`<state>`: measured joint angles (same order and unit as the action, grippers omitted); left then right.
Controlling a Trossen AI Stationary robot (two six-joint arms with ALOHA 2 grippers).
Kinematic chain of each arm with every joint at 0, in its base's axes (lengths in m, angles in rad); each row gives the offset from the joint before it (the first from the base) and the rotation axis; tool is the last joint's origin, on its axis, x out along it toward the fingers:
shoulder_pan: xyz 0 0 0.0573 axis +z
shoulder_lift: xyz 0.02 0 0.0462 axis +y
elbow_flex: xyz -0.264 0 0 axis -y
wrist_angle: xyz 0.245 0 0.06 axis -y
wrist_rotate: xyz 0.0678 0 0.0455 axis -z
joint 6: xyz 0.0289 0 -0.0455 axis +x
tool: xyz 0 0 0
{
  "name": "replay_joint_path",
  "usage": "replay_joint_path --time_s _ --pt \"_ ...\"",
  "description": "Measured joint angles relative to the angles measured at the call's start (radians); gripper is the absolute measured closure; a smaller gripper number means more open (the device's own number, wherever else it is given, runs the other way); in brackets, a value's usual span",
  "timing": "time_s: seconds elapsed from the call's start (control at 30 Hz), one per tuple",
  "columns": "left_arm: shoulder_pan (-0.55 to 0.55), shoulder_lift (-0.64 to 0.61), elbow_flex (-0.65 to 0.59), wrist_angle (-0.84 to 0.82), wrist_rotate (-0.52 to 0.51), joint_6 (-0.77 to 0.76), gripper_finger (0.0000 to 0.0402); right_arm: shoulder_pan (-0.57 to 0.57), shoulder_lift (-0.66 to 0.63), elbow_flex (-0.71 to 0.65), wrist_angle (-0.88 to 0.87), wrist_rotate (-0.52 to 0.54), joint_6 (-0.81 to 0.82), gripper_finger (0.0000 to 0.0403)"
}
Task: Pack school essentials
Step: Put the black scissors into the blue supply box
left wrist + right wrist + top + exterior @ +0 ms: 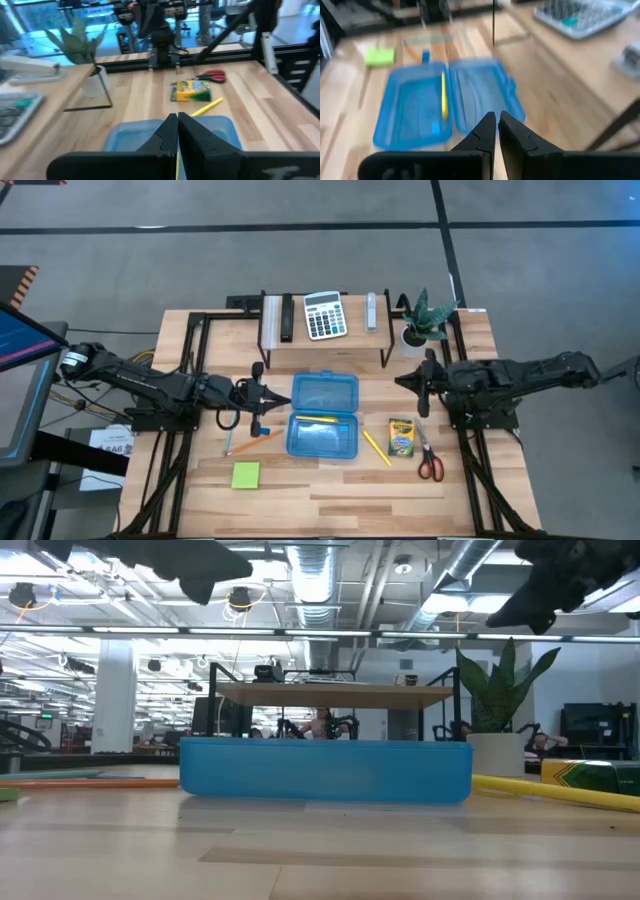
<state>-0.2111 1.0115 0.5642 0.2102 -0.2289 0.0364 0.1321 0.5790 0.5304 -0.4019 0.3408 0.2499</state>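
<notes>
Centrally, on the wooden table: one blue plastic case, lying open, lid half toward the shelf, tray half nearer the front edge, with a yellow pencil and a small blue piece, possibly an eraser, inside the tray. Left of the case: an orange pencil and a green pencil lying close together, and a lime sticky-note pad nearer the front edge. Right of the case: a second yellow pencil, loose on the table; a yellow-green crayon box just beside it; red-handled scissors to the right of the box. Rear shelf: calculator, with a potted plant at the shelf's right end. Left gripper: raised above the table just left of the case, fingers pressed together, holding nothing. Right gripper: raised above the table right of the case, near the plant, fingers nearly together with a thin gap between the tips, holding nothing.
</notes>
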Motion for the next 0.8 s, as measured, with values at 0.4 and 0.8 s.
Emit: replay_joint_path --time_s 0.4,0.8 --pt "0.000 -0.051 -0.125 0.157 -0.006 -0.040 0.0400 0.157 0.109 0.099 -0.347 -0.030 0.305 0.0353" --pt "0.000 -0.064 -0.125 0.159 -0.019 -0.040 0.0400 0.356 0.261 0.085 -0.443 -0.108 0.658 0.0353"
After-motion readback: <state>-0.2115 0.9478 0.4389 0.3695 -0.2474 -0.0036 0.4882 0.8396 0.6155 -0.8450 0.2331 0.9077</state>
